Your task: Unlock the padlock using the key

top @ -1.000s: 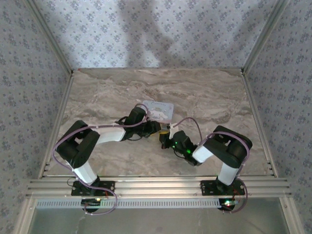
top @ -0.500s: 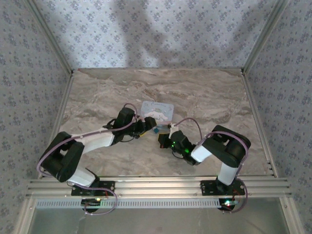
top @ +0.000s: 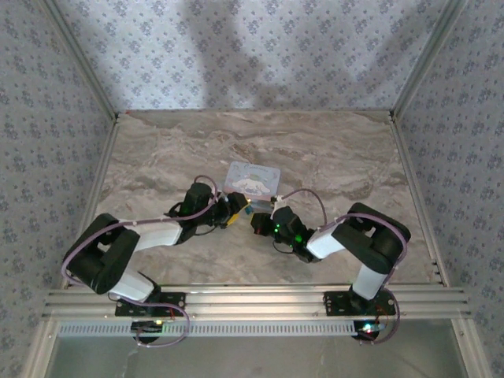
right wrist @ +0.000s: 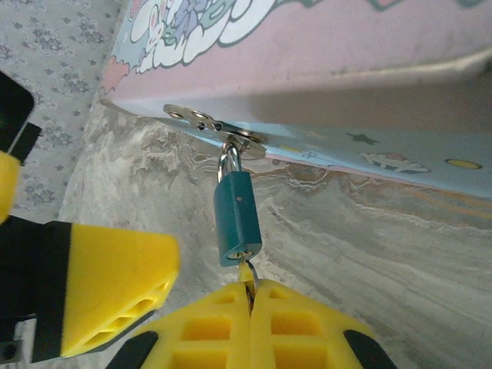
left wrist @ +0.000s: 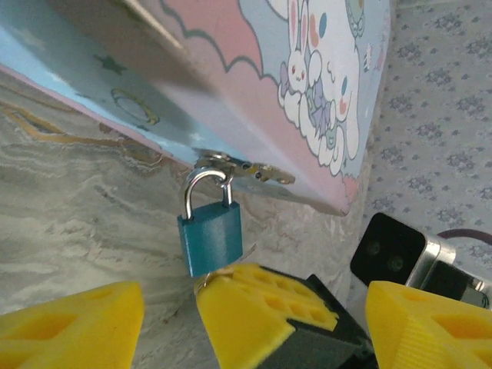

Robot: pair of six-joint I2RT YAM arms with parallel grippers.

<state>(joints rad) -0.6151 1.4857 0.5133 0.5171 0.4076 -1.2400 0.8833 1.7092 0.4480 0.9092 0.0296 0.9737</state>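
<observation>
The small blue padlock (left wrist: 210, 242) hangs by its silver shackle from the metal hasp (left wrist: 231, 165) of the cartoon-printed tin box (left wrist: 307, 84). My right gripper (right wrist: 250, 296) is shut on the key (right wrist: 246, 273), whose tip sits in the keyhole on the padlock's (right wrist: 237, 219) underside. My left gripper (left wrist: 250, 307) is open, its yellow fingers (left wrist: 69, 323) spread wide on either side below the padlock and touching nothing. From above, both grippers meet at the box's near edge, the left gripper (top: 235, 211) beside the right gripper (top: 257, 221).
The tin box (top: 253, 179) lies flat on the marble tabletop (top: 331, 157) near its middle. Patterned walls and metal frame rails (top: 102, 197) enclose the table on three sides. The right gripper's yellow fingers (left wrist: 261, 307) sit between my left fingers.
The left gripper opened and drew back slightly from the box, rising a little. The right gripper stayed at the padlock. The box turned a little.
</observation>
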